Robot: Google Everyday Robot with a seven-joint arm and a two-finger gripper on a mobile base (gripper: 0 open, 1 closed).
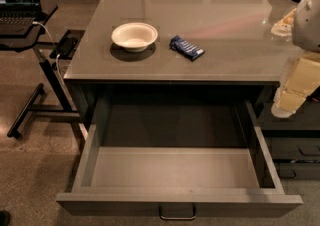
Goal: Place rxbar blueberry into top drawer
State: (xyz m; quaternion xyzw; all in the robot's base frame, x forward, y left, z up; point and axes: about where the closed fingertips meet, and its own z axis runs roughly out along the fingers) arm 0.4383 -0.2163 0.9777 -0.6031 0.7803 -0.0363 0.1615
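The arm point(307, 20) comes in at the desk's point(210, 5) right edge, and its pale lower part hangs down past the front right corner. The gripper point(289, 101) hangs there beside the desk, well apart from the snack bar point(186, 47) (spread or closed, I cannot tell). The snack bar lies flat near the middle of the top, just right of a white bowl point(134, 36). Below the front edge the drawer point(180, 201) stands pulled out, its handle point(177, 214) centred. A laptop point(17, 0) sits beyond the left edge.

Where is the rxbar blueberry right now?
In the camera view, the rxbar blueberry lies on the countertop right of the white bowl, above the open top drawer; the gripper hangs at the right edge, apart from it.
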